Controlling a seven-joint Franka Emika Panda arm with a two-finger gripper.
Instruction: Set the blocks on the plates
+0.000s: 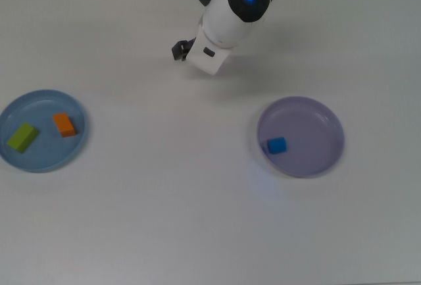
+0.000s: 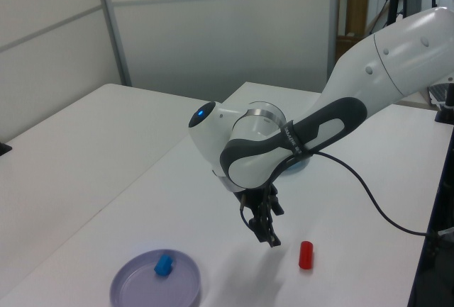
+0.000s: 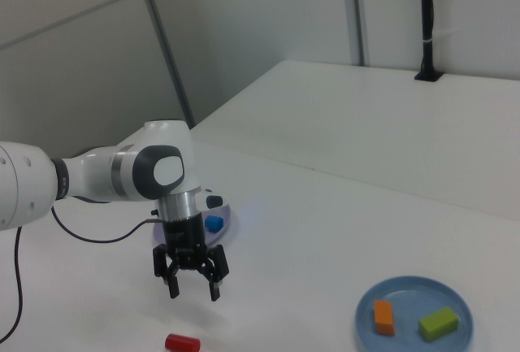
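Two blocks [image 1: 43,131] in the top view's left plate [image 1: 41,160], one block [image 1: 276,145] in its right plate [image 1: 316,160].

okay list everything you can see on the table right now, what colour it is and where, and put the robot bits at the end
light blue plate: one, light blue, at the top view's left edge of the table.
green block: one, green, lying on the light blue plate.
orange block: one, orange, on the same plate beside the green block.
lavender plate: one, pale lavender, toward the top view's right.
blue block: one, blue, on the lavender plate near its rim.
red block: one, red, on the bare table, on no plate, lying flat.
table: white.
cable: one, black, trailing from the arm.
arm: one, white and dark grey.
gripper: one, black, open and empty, above the table near the red block.
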